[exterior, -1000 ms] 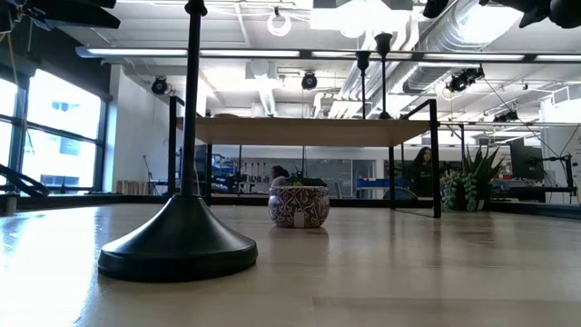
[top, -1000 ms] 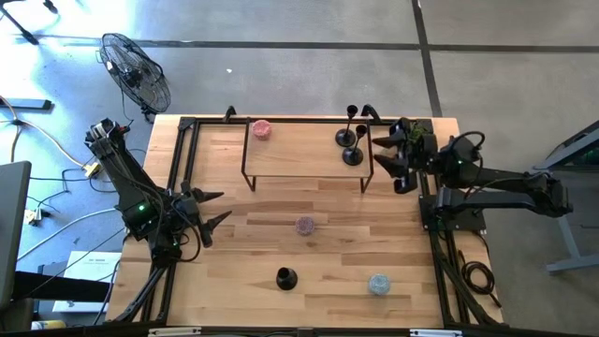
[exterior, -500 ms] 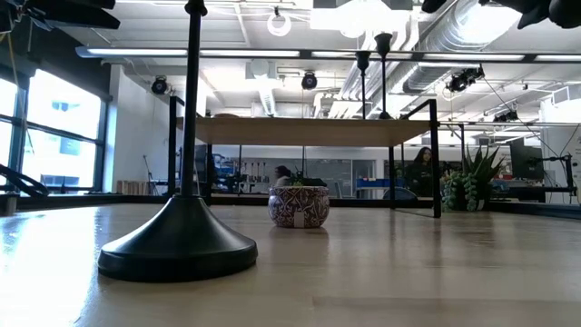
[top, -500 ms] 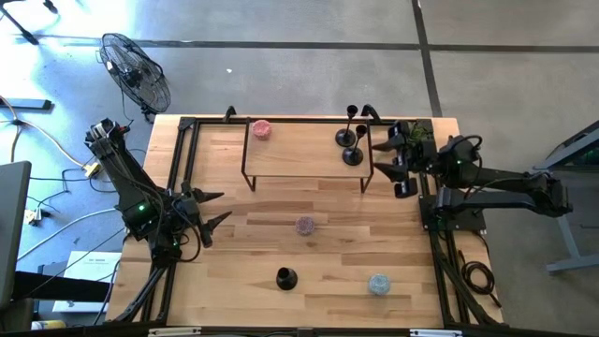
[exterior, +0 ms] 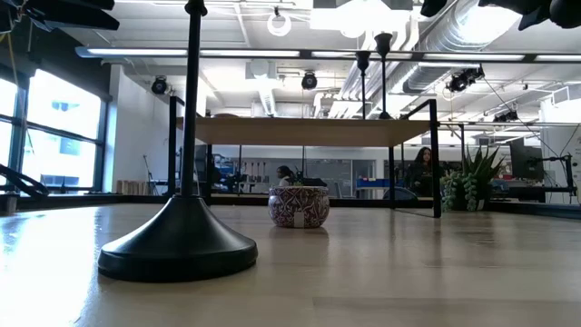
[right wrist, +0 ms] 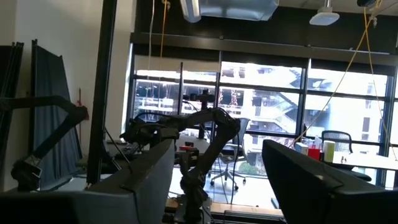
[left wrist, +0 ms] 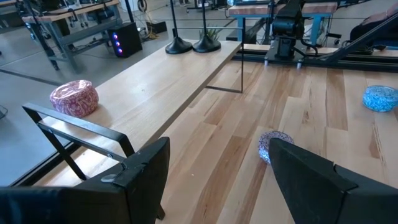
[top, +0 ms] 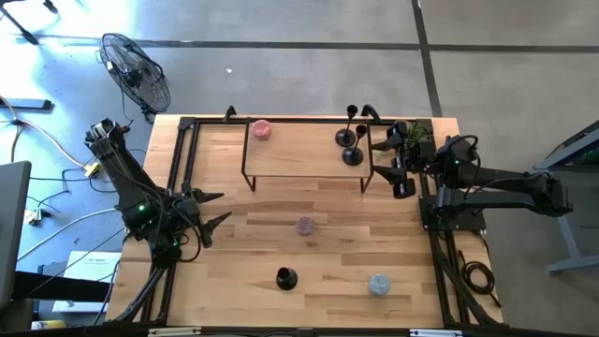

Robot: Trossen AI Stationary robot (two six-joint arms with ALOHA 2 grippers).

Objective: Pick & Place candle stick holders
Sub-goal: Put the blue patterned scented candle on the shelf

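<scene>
Matte-black candle stick holders (top: 350,143), two on the raised wooden shelf (top: 299,150), just left of right gripper (top: 391,159), fingers spread, empty

Lighting: bright, even overhead daylight on the table (top: 281,201); soft short shadows. Low view: ceiling lamps (exterior: 363,14) glare white, near candle stick holder (exterior: 179,241) sharp, room behind hazy. Right wrist view: backlit windows (right wrist: 249,93), foreground fingers (right wrist: 143,180) dark silhouettes

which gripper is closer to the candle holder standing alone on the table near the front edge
Left. The left gripper hangs open over the table's left side, a short way from the lone candle holder. The right gripper is open far off, beside the raised shelf.
</scene>
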